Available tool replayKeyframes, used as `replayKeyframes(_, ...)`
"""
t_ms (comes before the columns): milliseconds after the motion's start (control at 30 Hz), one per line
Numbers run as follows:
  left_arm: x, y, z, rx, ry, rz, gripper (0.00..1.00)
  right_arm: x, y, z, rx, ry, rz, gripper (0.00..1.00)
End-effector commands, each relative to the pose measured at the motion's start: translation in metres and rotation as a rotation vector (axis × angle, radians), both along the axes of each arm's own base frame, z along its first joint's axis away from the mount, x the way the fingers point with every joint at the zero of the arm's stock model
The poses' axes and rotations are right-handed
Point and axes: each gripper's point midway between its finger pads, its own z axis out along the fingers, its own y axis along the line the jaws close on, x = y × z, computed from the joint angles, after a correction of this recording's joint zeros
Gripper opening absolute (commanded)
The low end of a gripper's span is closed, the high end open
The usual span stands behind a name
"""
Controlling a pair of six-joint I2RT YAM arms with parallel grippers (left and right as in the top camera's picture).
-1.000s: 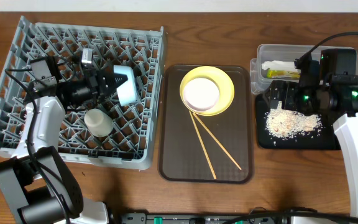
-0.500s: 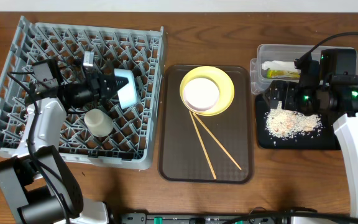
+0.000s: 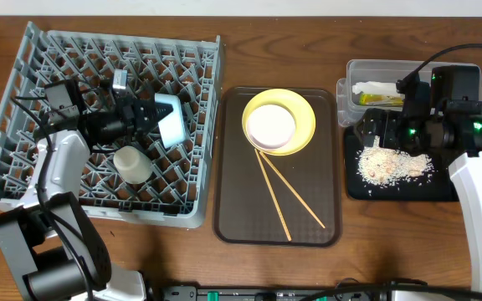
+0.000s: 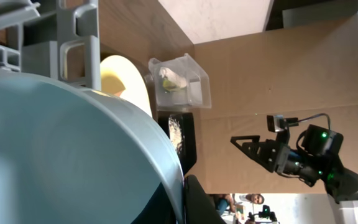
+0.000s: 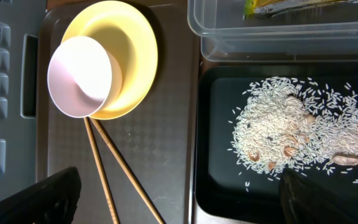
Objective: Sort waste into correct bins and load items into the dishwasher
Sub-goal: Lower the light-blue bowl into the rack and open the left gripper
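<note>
On the table's left, rack (image 3: pixel 32 58), my left pincer (image 3: pixel 151 115) clamped on the blue bowl (image 3: pixel 171 121) over it, cup (image 3: pixel 132 163) beside, brown tray (image 3: pixel 233 217) with plate (image 3: pixel 304 117), white bowl (image 3: pixel 271 125), chopsticks (image 3: pixel 287 196), my right pincer (image 3: pixel 377 132) spread wide, empty, over rice (image 3: pixel 392 163).

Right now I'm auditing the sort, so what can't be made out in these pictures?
Left wrist: the light blue bowl fills the frame's lower left, hiding most of the dish rack.
Overhead: the right arm covers part of the clear tub; napkin and snack wrapper show only partly.
Right wrist: the top edge cuts the clear tub; only a sliver of snack wrapper shows.
</note>
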Motion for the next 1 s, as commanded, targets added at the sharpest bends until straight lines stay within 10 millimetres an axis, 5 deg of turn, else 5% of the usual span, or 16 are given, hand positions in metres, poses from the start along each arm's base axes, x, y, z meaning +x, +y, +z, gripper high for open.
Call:
replayKeyframes(0, 0.01, 0.022, -0.047, 0.156, 0.109, 0.107, 0.09, 0.001, -0.002, 0.006, -0.006, -0.015, 0.0, 0.99)
replayKeyframes(367, 0.007, 0.066, -0.056, 0.175, 0.167, 0.228, 0.45, 0.001, -0.002, 0.006, -0.005, -0.014, 0.0, 0.99)
replayKeyframes(600, 0.006, 0.071, -0.06, 0.198, 0.18, 0.245, 0.77, 0.001, -0.002, 0.006, -0.006, -0.017, 0.0, 0.99)
replayKeyframes(800, 0.017, 0.08, -0.041, 0.248, 0.114, 0.269, 0.84, 0.001, -0.002, 0.006, -0.006, -0.015, 0.0, 0.99)
replayKeyframes(967, 0.022, 0.113, -0.025, 0.495, 0.074, 0.419, 0.86, 0.001, -0.004, 0.005, -0.016, -0.013, -0.005, 0.99)
